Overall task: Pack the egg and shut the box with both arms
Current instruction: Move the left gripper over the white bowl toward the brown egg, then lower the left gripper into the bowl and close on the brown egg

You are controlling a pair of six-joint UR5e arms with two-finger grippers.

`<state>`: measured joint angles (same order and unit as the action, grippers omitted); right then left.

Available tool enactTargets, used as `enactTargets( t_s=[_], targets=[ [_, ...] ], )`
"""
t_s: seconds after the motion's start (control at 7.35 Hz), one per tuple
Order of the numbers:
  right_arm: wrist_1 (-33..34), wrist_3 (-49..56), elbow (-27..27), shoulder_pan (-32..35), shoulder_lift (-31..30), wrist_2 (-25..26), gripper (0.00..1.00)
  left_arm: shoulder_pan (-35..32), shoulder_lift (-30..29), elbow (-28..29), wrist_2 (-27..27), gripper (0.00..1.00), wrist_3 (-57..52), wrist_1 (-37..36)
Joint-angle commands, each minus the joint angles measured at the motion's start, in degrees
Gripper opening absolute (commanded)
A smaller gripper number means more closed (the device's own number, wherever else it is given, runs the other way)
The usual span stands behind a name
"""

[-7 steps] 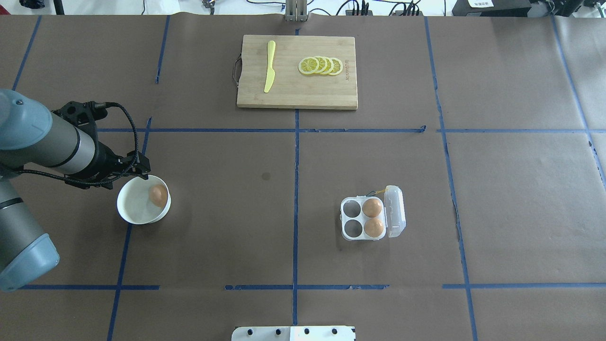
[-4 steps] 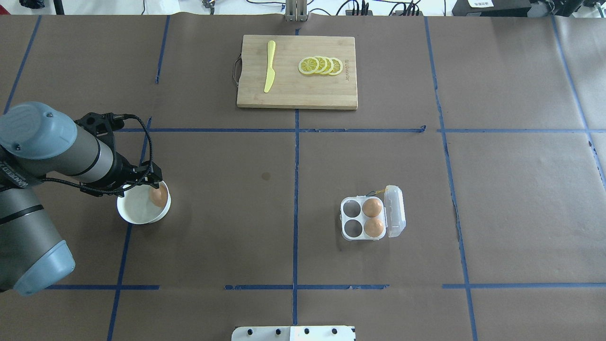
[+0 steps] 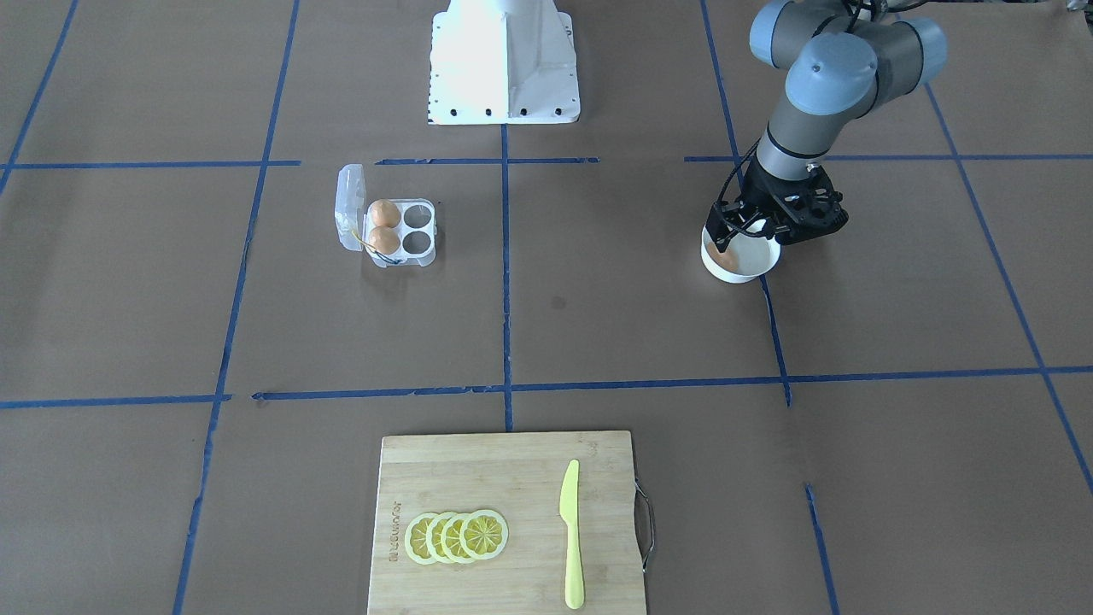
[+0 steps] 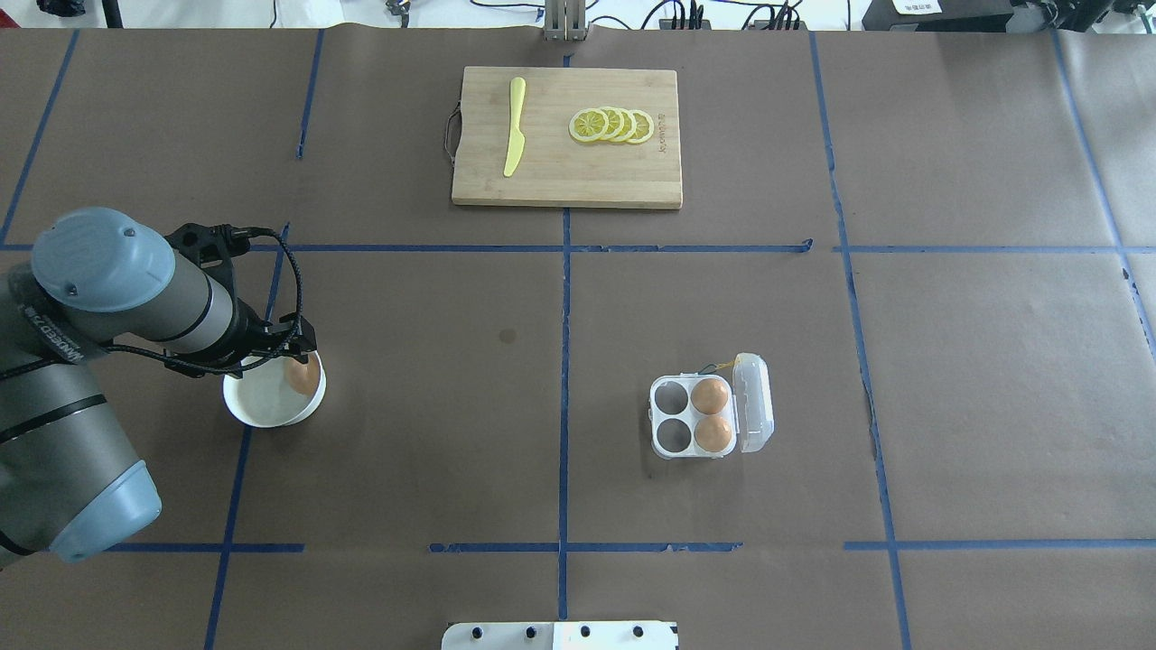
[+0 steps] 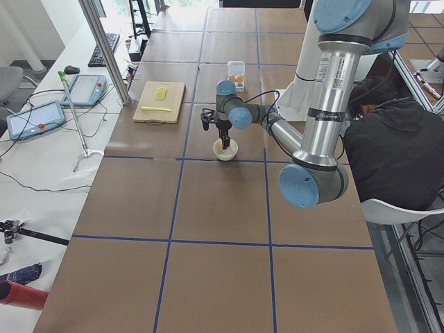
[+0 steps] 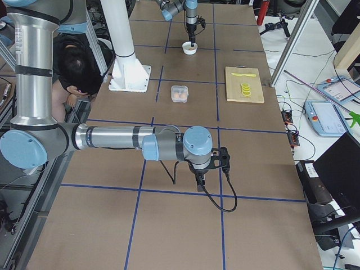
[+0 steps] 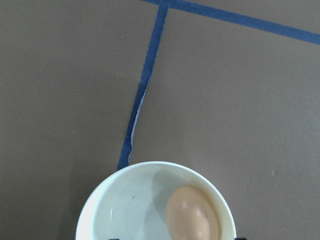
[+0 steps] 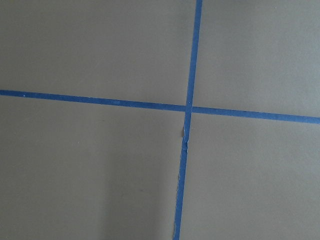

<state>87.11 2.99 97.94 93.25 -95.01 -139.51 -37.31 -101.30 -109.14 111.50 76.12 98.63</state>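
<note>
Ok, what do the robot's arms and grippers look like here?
Both the left arm and right arm are grey-silver jointed tubes with light blue joint caps and small printed lettering. The left gripper and right gripper are black two-finger units, each with a looping black cable.

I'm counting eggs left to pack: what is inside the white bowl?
One egg, near the bowl's wall; nothing else shows. The left gripper hangs over the far rim and covers a bit of the inside there.
</note>
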Motion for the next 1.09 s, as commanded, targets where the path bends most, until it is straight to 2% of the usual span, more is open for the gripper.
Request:
enactTargets(
  t_s=[0.0, 0.95],
  targets=[
    [0.0, 0.0, 0.0, 0.0, 0.0, 0.0, 1.0, 0.6, -0.1, 2.4, -0.4, 0.82, 0.1, 2.5],
    [0.0, -0.1, 0.4, 0.1, 0.3, 0.0, 1.0, 2.2, -0.1, 4.0, -0.5, 0.82, 0.1, 3.1]
  ],
)
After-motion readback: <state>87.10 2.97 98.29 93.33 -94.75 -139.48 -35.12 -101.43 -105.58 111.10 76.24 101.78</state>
